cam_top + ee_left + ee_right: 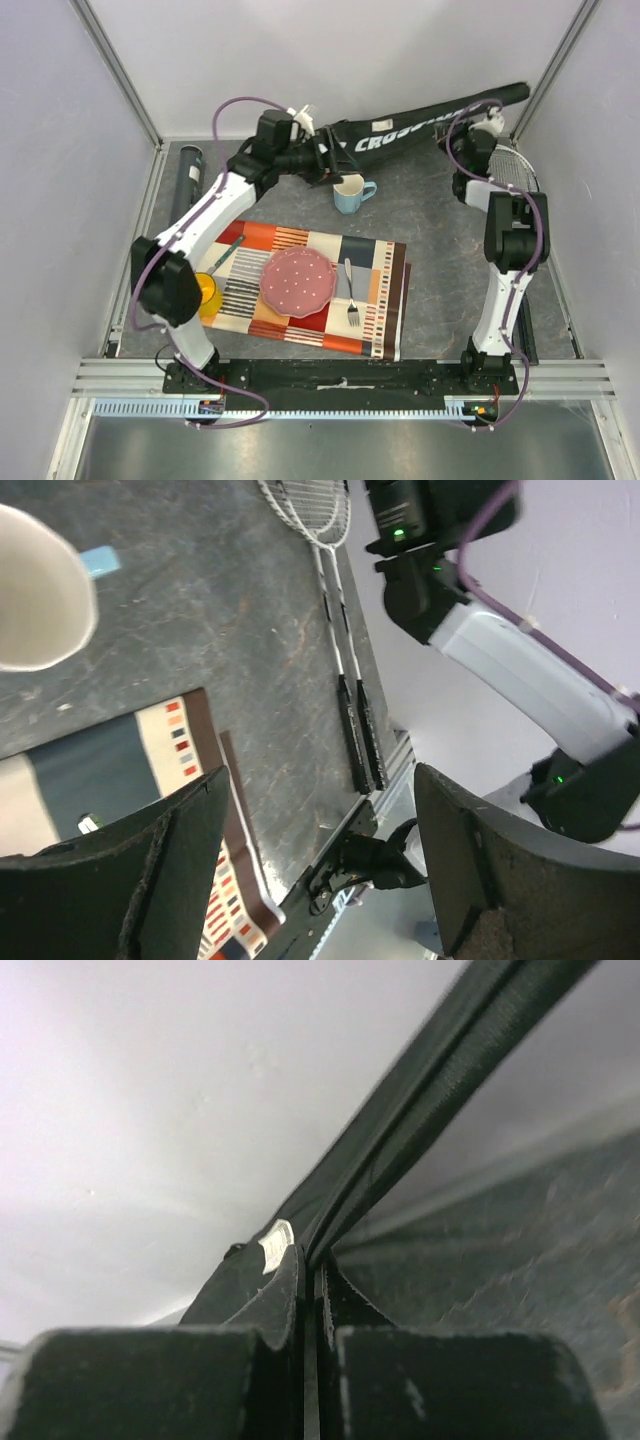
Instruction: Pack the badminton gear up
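Far back, right pincer (310, 1255) pinches the slim black fabric bag (440, 1075), left pincer (320, 790) spread.

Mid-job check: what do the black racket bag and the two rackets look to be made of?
Racket bag: probably woven synthetic fabric, matte black; it sags and creases, with a stitched seam and printed white lettering. Rackets: thin straight shafts, pale with a slight sheen, so metal or composite, cannot tell which; dark matte handles look wrapped.
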Tool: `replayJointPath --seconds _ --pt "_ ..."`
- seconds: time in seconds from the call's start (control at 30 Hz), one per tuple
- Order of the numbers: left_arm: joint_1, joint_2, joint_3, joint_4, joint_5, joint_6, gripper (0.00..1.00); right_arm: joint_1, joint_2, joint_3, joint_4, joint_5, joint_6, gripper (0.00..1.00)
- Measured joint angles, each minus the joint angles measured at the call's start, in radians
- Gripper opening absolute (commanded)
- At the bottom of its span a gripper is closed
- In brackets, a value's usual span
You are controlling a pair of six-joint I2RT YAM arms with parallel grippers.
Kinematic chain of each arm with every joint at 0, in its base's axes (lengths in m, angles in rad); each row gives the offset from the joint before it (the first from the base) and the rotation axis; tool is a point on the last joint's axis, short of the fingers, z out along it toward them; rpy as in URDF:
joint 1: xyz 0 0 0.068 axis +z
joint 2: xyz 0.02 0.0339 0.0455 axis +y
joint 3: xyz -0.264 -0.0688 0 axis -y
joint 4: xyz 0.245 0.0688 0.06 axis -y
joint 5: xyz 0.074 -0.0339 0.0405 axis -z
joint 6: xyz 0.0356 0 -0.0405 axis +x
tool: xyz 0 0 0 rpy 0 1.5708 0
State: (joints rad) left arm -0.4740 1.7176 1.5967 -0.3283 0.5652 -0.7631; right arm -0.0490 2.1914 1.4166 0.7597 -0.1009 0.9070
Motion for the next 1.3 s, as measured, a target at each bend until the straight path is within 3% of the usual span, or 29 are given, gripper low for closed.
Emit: replayJointPath --seconds 0.33,0.43,0.53,0.73,0.83,0.9,0.93,1.0,1.13,1.3 --pt "-0.176 0.173 0.222 0.018 0.002 -0.042 0.91 -0.053 -0.438 0.0 -0.23 0.116 -0.5 0.0" --pt "-0.224 0.23 0.329 -0.005 -0.031 0.013 0.91 -0.063 -0.558 -0.014 -0.293 0.153 -0.522 0.0" --pt "-0.26 0.311 0.445 0.01 -0.002 0.024 0.93 -0.063 -0.716 -0.13 -0.299 0.155 -0.503 0.0" --pt "-0.288 0.458 0.484 0.162 0.086 -0.053 0.94 -0.06 -0.917 -0.303 -0.329 0.19 -0.442 0.0" --pt "-0.307 0.494 0.485 0.148 0.003 0.073 0.84 -0.06 -0.959 -0.341 -0.386 0.211 -0.407 0.0" --pt "-0.335 0.496 0.485 0.134 -0.1 0.242 0.82 -0.06 -0.978 -0.359 -0.427 0.216 -0.39 0.0" --pt "-0.353 0.494 0.485 0.137 -0.162 0.331 0.84 -0.06 -0.99 -0.365 -0.453 0.22 -0.383 0.0" --pt "-0.397 0.49 0.485 0.147 -0.283 0.515 0.99 -0.058 -1.011 -0.37 -0.5 0.229 -0.375 0.0" --pt "-0.476 0.502 0.505 0.178 -0.448 0.8 1.0 -0.058 -1.073 -0.37 -0.601 0.239 -0.352 0.0" --pt "-0.492 0.569 0.599 0.236 -0.53 0.937 0.92 -0.058 -1.148 -0.372 -0.687 0.254 -0.303 0.0"
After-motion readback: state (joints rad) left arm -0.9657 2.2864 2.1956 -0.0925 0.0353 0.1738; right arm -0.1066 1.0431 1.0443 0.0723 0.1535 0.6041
